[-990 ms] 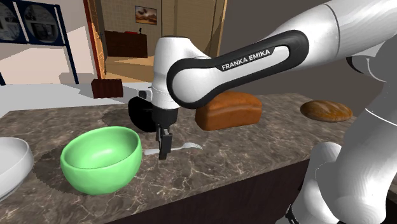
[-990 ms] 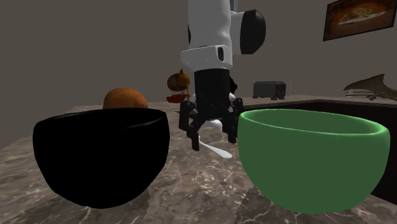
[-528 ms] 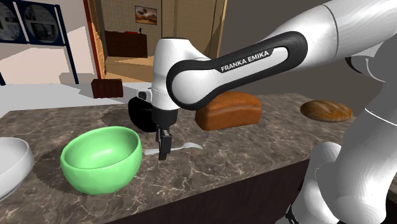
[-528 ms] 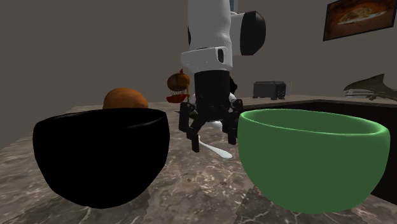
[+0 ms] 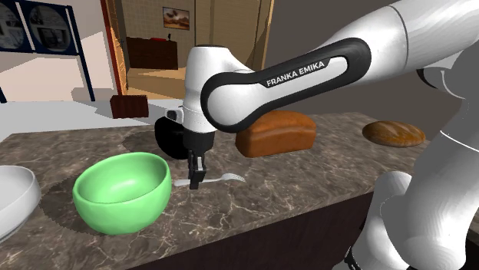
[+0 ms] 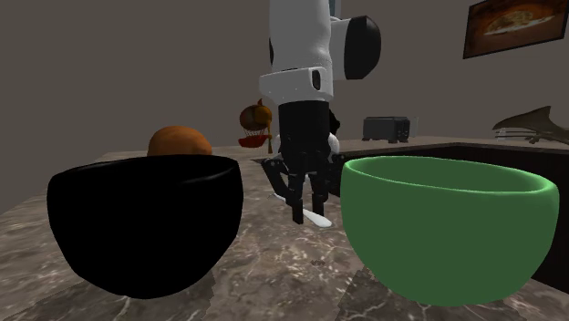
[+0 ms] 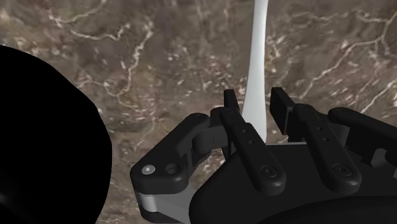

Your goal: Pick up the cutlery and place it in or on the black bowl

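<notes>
1. My tool [image 5: 196, 182] points straight down at the dark marbled surface [image 5: 307, 176], its tips right at the stone.
2. Its fingers [image 7: 233, 105] are drawn in on the slim handle of the white cutlery [image 7: 259, 57], one on each side, but not yet clamped on that piece.
3. The cutlery [image 5: 226, 178] lies flat on the surface. In the shoulder view its wider end sticks out toward the right of my tool, and a short bit shows on the other side.
4. In the second exterior view the tool [image 6: 305, 214] hangs between the two bowls and behind them, with the pale end of the cutlery [image 6: 319, 219] showing just beneath it.
5. The black bowl [image 6: 146, 228] stands upright on the surface [image 6: 274, 274] at that view's left, apart from the cutlery. From the wrist its dark round side [image 7: 38, 140] sits off to one side of the tool [image 7: 256, 98], not touching it.
6. The green bowl [image 5: 123, 192] stands just beside my tool, on the shoulder view's left. In the second exterior view it [image 6: 447, 228] stands at the right, close to the camera.
7. A brown loaf [image 5: 276, 132] rests further back on the surface, behind my arm [image 5: 307, 73]. A flat round bread [image 5: 393, 133] lies near the far right edge.
8. A white dish [image 5: 11, 199] pokes in at the shoulder view's left edge.
</notes>
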`<action>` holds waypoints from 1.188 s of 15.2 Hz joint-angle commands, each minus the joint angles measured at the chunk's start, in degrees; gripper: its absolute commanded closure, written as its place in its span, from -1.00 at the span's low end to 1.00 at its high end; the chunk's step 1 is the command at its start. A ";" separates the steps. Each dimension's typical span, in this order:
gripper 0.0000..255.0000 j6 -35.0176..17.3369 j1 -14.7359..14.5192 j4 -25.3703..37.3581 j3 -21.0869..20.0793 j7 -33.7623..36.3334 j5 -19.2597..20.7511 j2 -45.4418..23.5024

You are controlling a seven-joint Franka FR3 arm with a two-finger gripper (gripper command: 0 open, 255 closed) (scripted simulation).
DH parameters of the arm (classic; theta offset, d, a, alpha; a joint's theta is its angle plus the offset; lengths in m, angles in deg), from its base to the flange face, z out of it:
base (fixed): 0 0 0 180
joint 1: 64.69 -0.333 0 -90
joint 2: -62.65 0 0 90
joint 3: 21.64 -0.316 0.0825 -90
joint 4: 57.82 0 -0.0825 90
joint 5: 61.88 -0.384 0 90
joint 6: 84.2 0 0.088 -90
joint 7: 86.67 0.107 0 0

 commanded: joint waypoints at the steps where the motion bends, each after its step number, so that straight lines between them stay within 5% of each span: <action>1: 1.00 0.00 0.00 0.01 0.00 0.00 0.00 0.01; 18: 1.00 12.29 0.19 9.82 0.40 0.54 0.13 2.52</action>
